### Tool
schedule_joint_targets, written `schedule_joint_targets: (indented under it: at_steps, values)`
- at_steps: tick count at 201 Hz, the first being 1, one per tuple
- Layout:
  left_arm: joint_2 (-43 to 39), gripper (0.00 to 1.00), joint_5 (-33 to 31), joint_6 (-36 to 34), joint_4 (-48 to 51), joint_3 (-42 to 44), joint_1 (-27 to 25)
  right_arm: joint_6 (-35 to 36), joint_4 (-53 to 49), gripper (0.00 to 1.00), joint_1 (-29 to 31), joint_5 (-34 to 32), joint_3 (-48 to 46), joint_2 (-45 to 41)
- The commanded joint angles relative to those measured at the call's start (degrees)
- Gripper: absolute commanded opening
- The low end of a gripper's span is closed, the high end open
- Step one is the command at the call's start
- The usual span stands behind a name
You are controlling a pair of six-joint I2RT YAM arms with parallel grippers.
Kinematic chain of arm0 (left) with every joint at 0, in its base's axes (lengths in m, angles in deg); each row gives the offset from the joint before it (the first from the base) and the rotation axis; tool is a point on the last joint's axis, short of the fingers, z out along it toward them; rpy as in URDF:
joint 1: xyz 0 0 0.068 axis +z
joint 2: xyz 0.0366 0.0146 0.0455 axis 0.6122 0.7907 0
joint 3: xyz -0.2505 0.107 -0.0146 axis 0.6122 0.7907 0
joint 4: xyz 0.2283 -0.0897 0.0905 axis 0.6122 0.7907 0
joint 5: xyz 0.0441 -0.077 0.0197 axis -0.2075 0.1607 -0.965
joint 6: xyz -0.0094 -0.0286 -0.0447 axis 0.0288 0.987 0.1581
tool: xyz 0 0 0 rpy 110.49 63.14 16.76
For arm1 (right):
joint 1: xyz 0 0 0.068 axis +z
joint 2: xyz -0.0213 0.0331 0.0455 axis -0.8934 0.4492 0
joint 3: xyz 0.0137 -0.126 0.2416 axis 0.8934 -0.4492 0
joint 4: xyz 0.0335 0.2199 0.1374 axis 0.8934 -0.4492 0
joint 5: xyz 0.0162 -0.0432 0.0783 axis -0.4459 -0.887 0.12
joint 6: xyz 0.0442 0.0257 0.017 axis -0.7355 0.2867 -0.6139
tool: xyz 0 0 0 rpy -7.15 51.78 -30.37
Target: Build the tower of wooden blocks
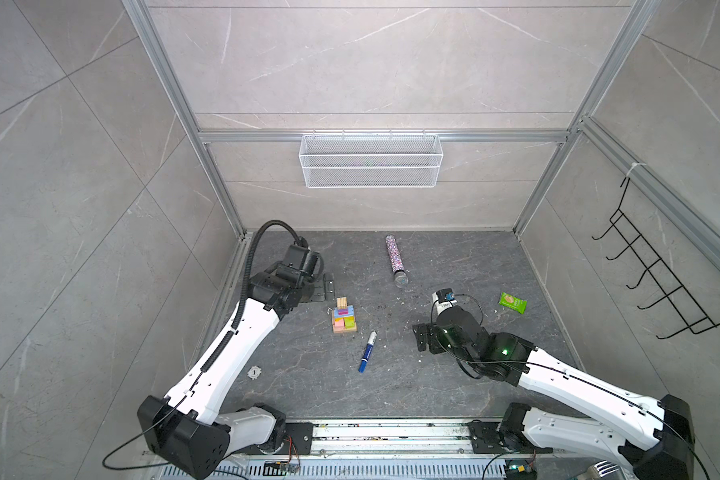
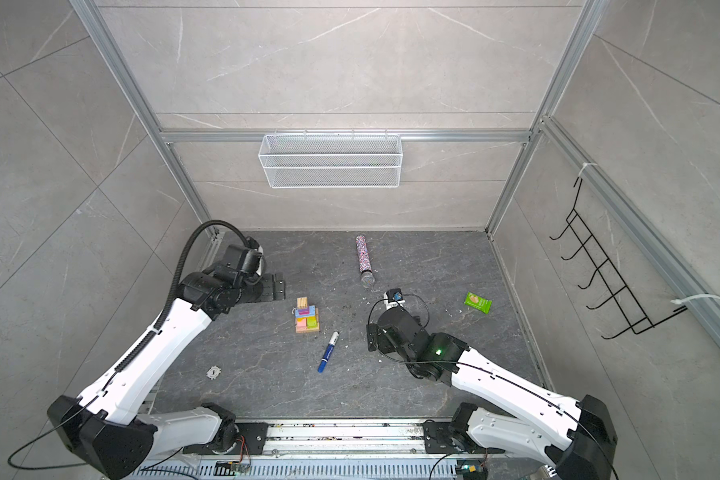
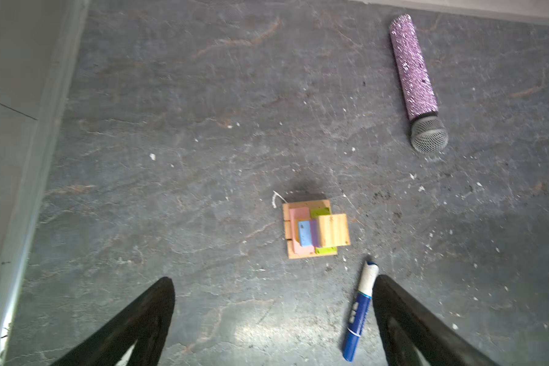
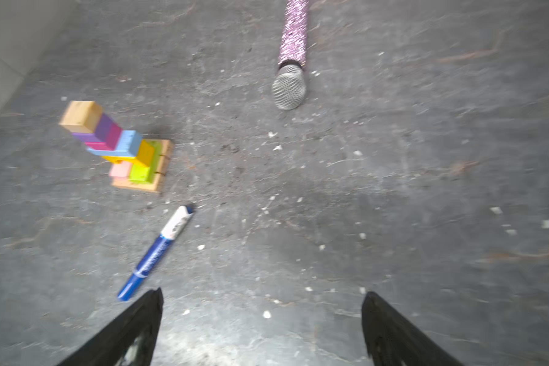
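Standing free on the worktop (image 1: 433, 374), left of centre, the tower (image 1: 343, 318) carries its tan cube (image 4: 81, 115) on top. Left claw (image 3: 271, 282) and right claw (image 4: 262, 293) both gape empty, apart from it. Risk: an arm sweep or a nudged marker pen (image 1: 368, 351) topples the narrow upper tiers.

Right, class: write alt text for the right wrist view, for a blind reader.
A tower of coloured wood blocks, tan cube on top, stands on a dark table. A blue marker and glittery microphone lie nearby, beyond two open fingers.

Robotics lab cell (aluminium frame (image 1: 246, 136))
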Motion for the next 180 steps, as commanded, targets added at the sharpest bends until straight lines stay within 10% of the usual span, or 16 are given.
schedule_joint_targets:
  at_steps: [1,110,180]
  values:
    - [-4.3,1.00,-0.7,-8.7,-8.5,4.4,3.9,7.1,0.5,1.00,-0.4,-8.2,0.2,-2.9]
    - [-0.2,1.00,8.9,-21.3,-51.5,33.6,23.9,25.4,27.6,1.00,-18.7,-20.2,-15.7,-5.4]
    - [7.4,1.00,19.1,-17.6,-76.5,45.0,31.0,21.5,46.6,1.00,-32.3,-18.6,-25.4,4.3]
